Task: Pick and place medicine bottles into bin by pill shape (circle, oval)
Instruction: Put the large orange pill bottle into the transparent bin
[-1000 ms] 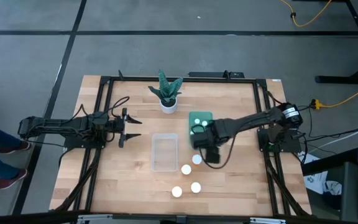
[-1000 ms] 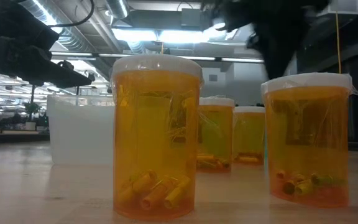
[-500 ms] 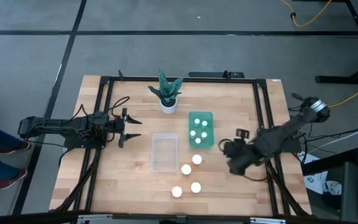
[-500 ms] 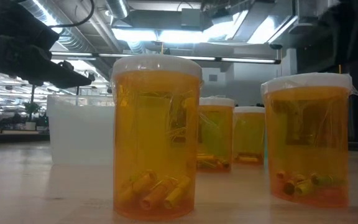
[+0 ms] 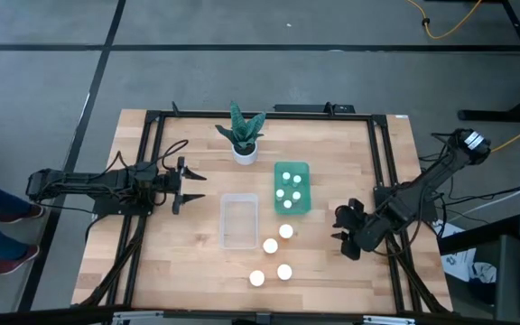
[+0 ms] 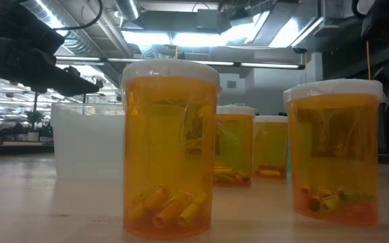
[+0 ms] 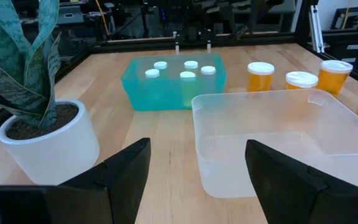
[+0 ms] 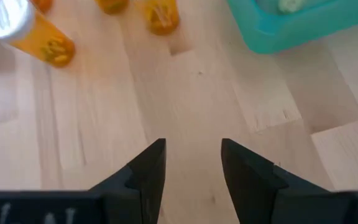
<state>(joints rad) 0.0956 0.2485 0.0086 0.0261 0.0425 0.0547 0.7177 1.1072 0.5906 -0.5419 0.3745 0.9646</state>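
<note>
Several medicine bottles, orange with white caps, stand loose on the table near its front: (image 5: 285,231), (image 5: 270,246), (image 5: 284,271), (image 5: 256,278); the low view shows them close up (image 6: 171,148). Several more stand in the green bin (image 5: 292,188). The clear bin (image 5: 239,219) beside it holds nothing. My right gripper (image 5: 346,230) hangs open over bare wood, right of the loose bottles, tipped down; only table shows between its fingers (image 8: 191,149). My left gripper (image 5: 188,185) waits open at the table's left, pointing level at the bins (image 7: 194,155).
A potted plant in a white pot (image 5: 244,149) stands at the far middle, behind the bins. Black frame rails (image 5: 382,162) run along the table's sides. Bare wood lies between the loose bottles and the right rail.
My right gripper has pulled away from the near end of the green bin toward the table's right edge, sinking and turning as the arm folded back. The bottles in the green bin, partly covered before, now show. The left arm has kept still.
</note>
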